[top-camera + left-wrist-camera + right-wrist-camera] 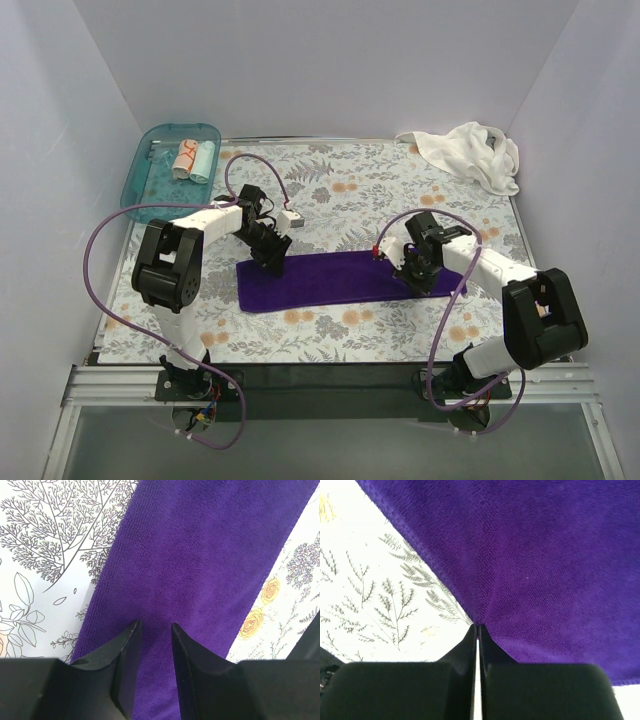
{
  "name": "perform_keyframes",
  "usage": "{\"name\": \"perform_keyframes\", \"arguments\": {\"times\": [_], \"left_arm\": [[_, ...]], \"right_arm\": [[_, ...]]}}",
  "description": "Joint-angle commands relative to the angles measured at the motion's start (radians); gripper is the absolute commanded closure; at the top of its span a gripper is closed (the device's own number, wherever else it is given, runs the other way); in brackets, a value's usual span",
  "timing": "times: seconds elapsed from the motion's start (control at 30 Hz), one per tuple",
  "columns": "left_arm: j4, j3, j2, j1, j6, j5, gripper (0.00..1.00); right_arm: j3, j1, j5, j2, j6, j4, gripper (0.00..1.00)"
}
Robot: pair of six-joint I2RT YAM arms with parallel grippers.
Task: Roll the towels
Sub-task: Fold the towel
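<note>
A dark purple towel [340, 278] lies flat as a long strip on the floral sheet. My left gripper [272, 262] stands over its left end, tips down on the cloth; in the left wrist view the left gripper [154, 625] is open a little, with flat purple towel [200, 565] showing in the gap. My right gripper [418, 278] is at the strip's right end. In the right wrist view the right gripper [478, 626] is shut on the edge of the purple towel [545, 565], which puckers toward the tips. A crumpled white towel [470, 155] lies at the back right.
A teal plastic tray [140, 175] at the back left holds a white-orange rolled towel [184, 158] and a pale teal one [203, 160]. The floral sheet [350, 200] covers the table between white walls. Purple cables loop from both arms.
</note>
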Motion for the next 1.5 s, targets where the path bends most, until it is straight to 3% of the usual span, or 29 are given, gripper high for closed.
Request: {"name": "perform_keyframes", "arguments": {"times": [0.0, 0.17, 0.23, 0.43, 0.63, 0.83, 1.03, 1.13, 1.27, 1.47], "left_arm": [[0.011, -0.008, 0.007, -0.001, 0.002, -0.029, 0.71], [0.006, 0.0, 0.006, 0.0, 0.008, -0.029, 0.71], [0.001, 0.0, -0.006, -0.001, 0.019, -0.022, 0.71], [-0.049, 0.014, -0.095, 0.008, 0.082, 0.055, 0.69], [-0.132, -0.015, -0.221, 0.023, 0.134, 0.021, 0.7], [-0.21, -0.138, -0.299, 0.023, 0.238, -0.071, 0.74], [-0.154, -0.29, -0.269, 0.023, 0.243, -0.257, 0.79], [-0.076, -0.345, -0.25, 0.023, 0.228, -0.349, 0.81], [-0.011, -0.341, -0.204, 0.037, 0.217, -0.408, 0.82], [-0.055, -0.247, -0.169, 0.061, 0.225, -0.376, 0.81]], "right_arm": [[-0.026, 0.005, -0.02, -0.003, -0.031, -0.04, 0.99], [-0.023, 0.005, -0.021, 0.051, -0.005, -0.006, 0.99], [-0.013, 0.005, -0.026, 0.066, 0.005, -0.004, 0.86], [0.05, 0.004, -0.064, 0.028, 0.025, -0.059, 0.7], [0.144, -0.054, -0.089, -0.02, 0.058, -0.086, 0.71], [0.185, -0.189, -0.086, 0.069, 0.039, -0.106, 0.73], [0.19, -0.329, -0.081, 0.213, 0.009, -0.083, 0.83], [0.202, -0.37, -0.066, 0.275, 0.005, -0.055, 0.83], [0.254, -0.374, -0.04, 0.344, 0.03, -0.014, 0.83], [0.389, -0.374, -0.052, 0.404, 0.081, -0.024, 0.77]]}}
